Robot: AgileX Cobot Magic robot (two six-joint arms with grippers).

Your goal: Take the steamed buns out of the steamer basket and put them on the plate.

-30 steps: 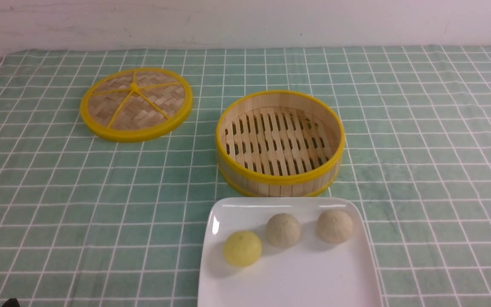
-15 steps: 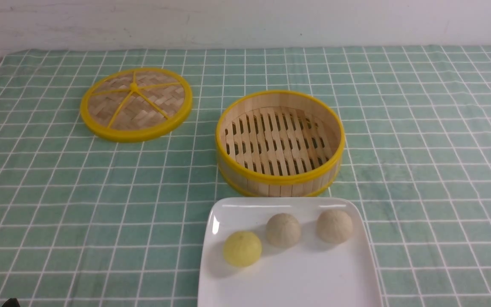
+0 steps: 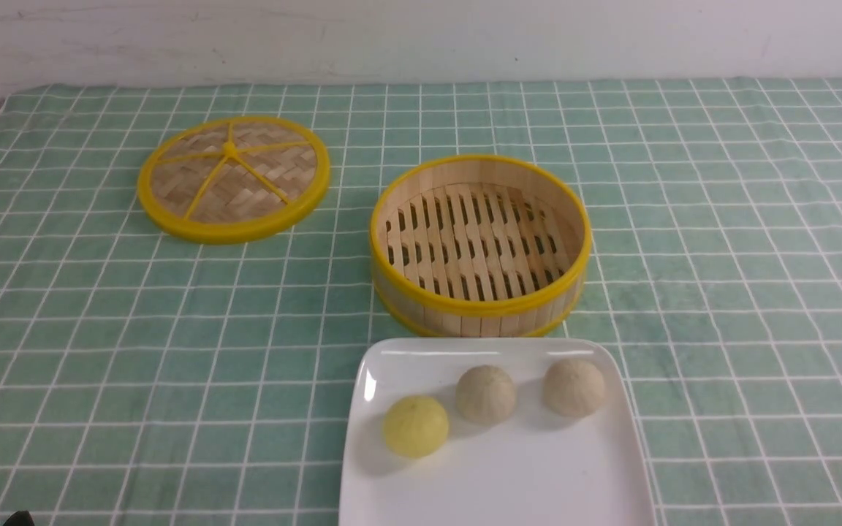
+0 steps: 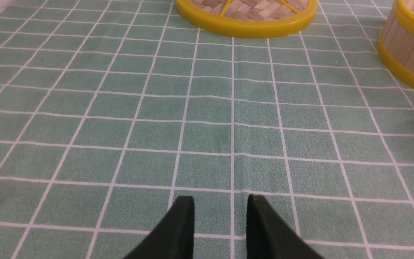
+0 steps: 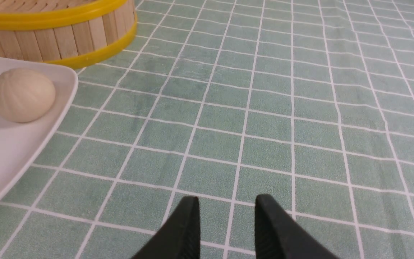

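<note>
From the front view I see the round bamboo steamer basket point(image 3: 481, 245) with its slatted floor bare, so no bun is left inside. All three small round steamed buns point(image 3: 486, 394) sit on the big shiny white plate point(image 3: 494, 482) just in front of the basket: one pale yellow bun point(image 3: 415, 426) nearest me and to the left, and two beige ones beside it, each a little apart from the next. They look smooth, domed and whole, not squashed. The flat woven lid with the yellow rim point(image 3: 233, 177) lies on the green checked cloth point(image 3: 99, 329) over the desk, well apart on the left. I think the moving job is done, so the next move calls for nothing but keeping both arms back and clear of the plate. In the left wrist view, the left gripper point(image 4: 220, 212) hangs over bare cloth with its two black fingers spread a bit and nothing between them. In the right wrist view, the right gripper point(image 5: 227, 212) is the same, fingers parted and holding nothing, with one beige bun point(image 5: 22, 95) on the plate corner off to the side and the basket wall behind it.
</note>
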